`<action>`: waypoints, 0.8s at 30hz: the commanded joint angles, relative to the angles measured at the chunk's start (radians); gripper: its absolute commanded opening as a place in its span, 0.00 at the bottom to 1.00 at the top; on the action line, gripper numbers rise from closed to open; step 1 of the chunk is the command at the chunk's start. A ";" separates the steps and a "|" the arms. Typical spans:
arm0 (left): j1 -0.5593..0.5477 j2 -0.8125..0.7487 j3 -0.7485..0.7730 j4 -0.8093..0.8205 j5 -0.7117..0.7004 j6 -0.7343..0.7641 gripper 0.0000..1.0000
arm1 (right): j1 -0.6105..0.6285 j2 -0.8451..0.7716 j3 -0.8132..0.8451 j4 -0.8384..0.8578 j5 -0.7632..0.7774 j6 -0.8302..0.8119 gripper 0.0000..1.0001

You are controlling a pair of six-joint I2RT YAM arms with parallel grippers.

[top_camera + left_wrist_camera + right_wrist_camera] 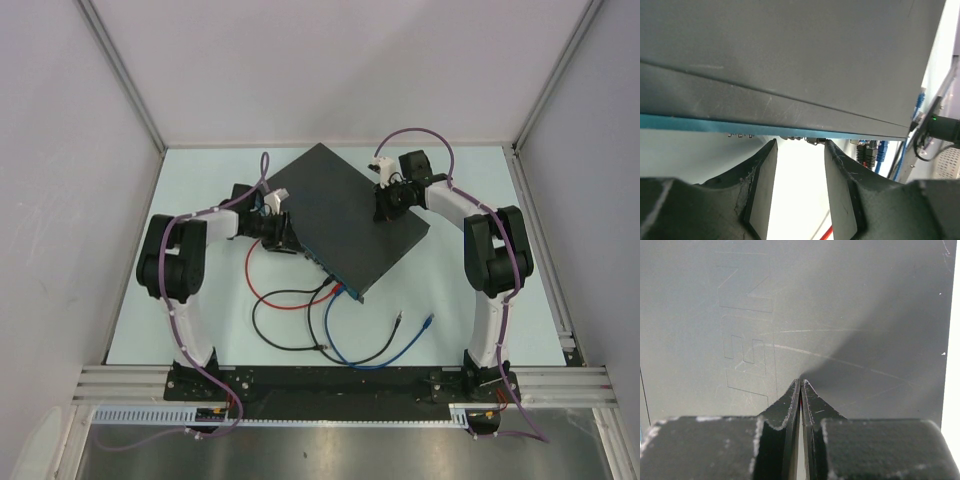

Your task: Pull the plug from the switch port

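Parted, the left gripper (pixel 800 147) faces the teal port edge of the switch (pixel 340 212), with plugs (pixel 870 152) at its 3 o'clock. The right gripper (pixel 801 385) is closed on nothing, tips at the switch's grey top. The switch lies skewed mid-table (pixel 200 180); a red cable (pixel 262 290), black cable (pixel 270 335) and blue cable (pixel 345 350) trail toward 6 o'clock.

The overhead view is brightly and evenly lit; only faint, soft shadows are seen. In the right wrist view a broad shadow is cast over the switch (pixel 740 300) at lower right. The table (pixel 797 200) at lower centre of the left wrist view is washed out.
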 commanded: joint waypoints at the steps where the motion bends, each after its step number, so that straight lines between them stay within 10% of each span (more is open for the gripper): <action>1: -0.017 -0.020 -0.051 -0.042 -0.182 0.081 0.48 | -0.011 0.055 -0.054 -0.105 0.163 -0.042 0.09; 10: 0.002 -0.157 -0.168 -0.039 -0.267 0.142 0.50 | -0.012 0.057 -0.056 -0.096 0.169 -0.045 0.09; 24: 0.000 -0.058 -0.065 0.069 0.141 0.038 0.54 | -0.005 0.060 -0.056 -0.097 0.172 -0.045 0.09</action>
